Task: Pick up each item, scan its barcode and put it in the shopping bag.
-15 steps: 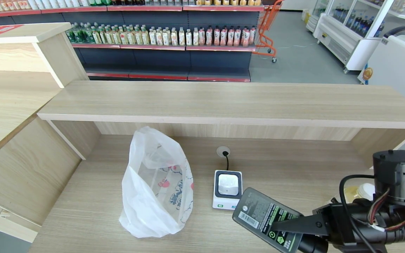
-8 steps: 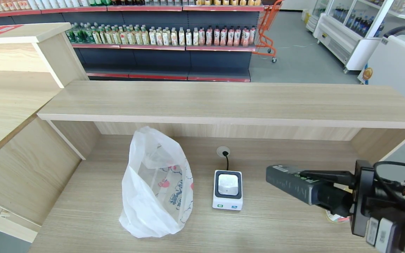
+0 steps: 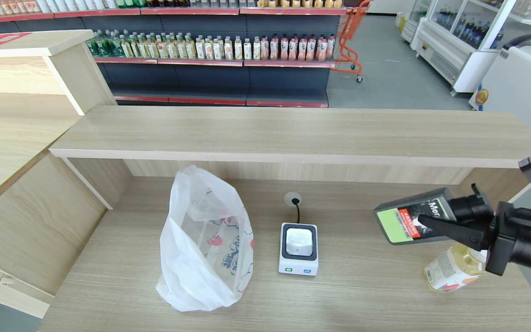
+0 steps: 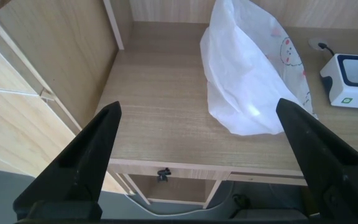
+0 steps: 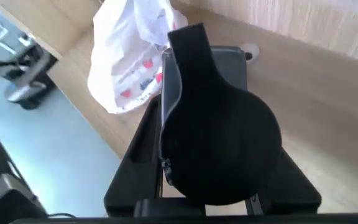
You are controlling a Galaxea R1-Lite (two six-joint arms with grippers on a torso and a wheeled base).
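Observation:
My right gripper (image 3: 433, 225) is shut on a flat dark grey bottle (image 3: 410, 220) with a green and red label, held in the air to the right of the white barcode scanner (image 3: 298, 249). The right wrist view looks along the bottle's black cap (image 5: 219, 146). The white plastic shopping bag (image 3: 205, 244) stands open to the left of the scanner and also appears as the bag (image 5: 132, 59) past the bottle. My left gripper (image 4: 197, 168) is open above the desk's front left edge, short of the bag (image 4: 253, 74) and the scanner (image 4: 352, 79).
A yellow bottle (image 3: 454, 267) stands on the desk below my right gripper. The scanner's cable runs to a hole (image 3: 292, 198) in the desk. A raised counter shelf (image 3: 293, 133) overhangs the back, and a wooden side wall (image 3: 30, 230) closes the left.
My right gripper has lifted the dark bottle from low beside the scanner, up and to the right, and turned it. Its barcode side faced up; now the green and red label shows.

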